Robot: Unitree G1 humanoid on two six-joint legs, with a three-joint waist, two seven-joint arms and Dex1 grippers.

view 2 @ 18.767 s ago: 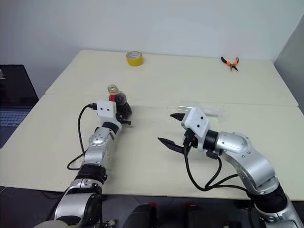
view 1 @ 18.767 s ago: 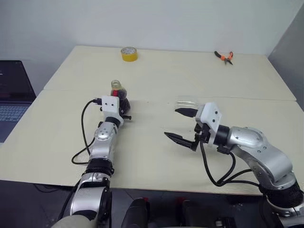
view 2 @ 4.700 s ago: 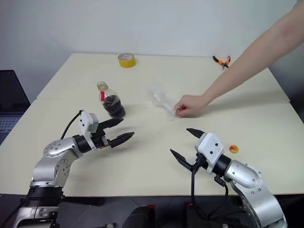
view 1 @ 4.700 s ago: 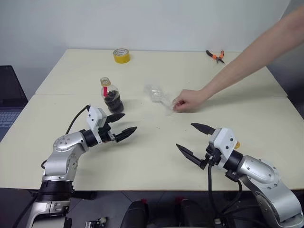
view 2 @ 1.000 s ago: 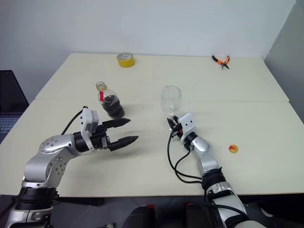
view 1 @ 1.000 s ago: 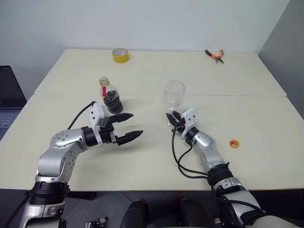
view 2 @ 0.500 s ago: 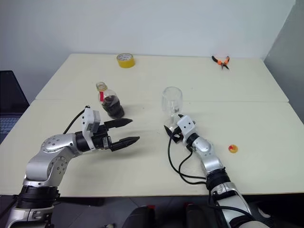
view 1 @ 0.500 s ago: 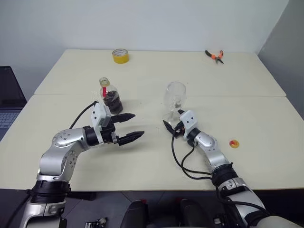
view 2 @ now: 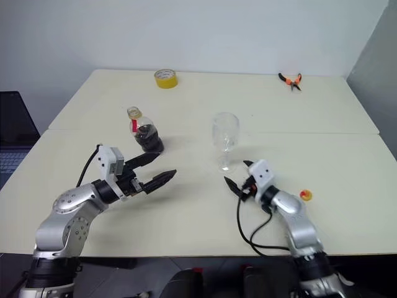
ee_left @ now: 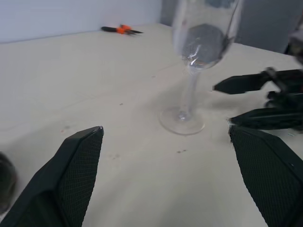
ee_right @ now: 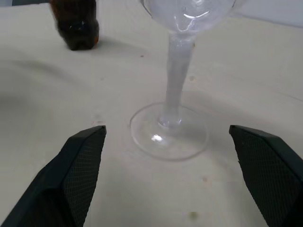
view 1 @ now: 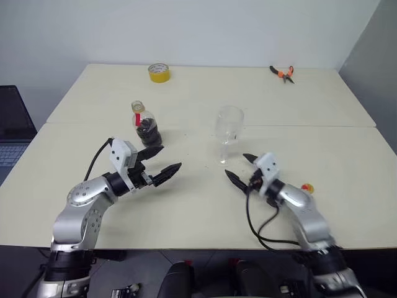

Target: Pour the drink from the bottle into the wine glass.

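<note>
The bottle [view 1: 146,127] stands uncapped at the left of the table, with the dark drink [view 1: 148,131] filling its lower half. To its right the empty wine glass [view 1: 228,130] stands upright; its stem [ee_right: 175,71] and foot show close up in the right wrist view. My left gripper [view 1: 169,158] is open and empty, a little in front of the bottle and pointing towards the glass. My right gripper [view 1: 236,165] is open too, just in front of the glass foot and clear of it. The left wrist view has the glass [ee_left: 191,71] with the right gripper [ee_left: 255,99] beside it.
A small yellow cap [view 1: 306,187] lies on the table right of my right arm. At the far edge are a yellow tape roll [view 1: 158,72] and orange pliers [view 1: 284,72]. A laptop [view 1: 12,133] sits off the table's left side.
My right gripper has opened off the glass stem and drawn back towards the near edge. The glass stays upright where it was. The left gripper has hardly moved.
</note>
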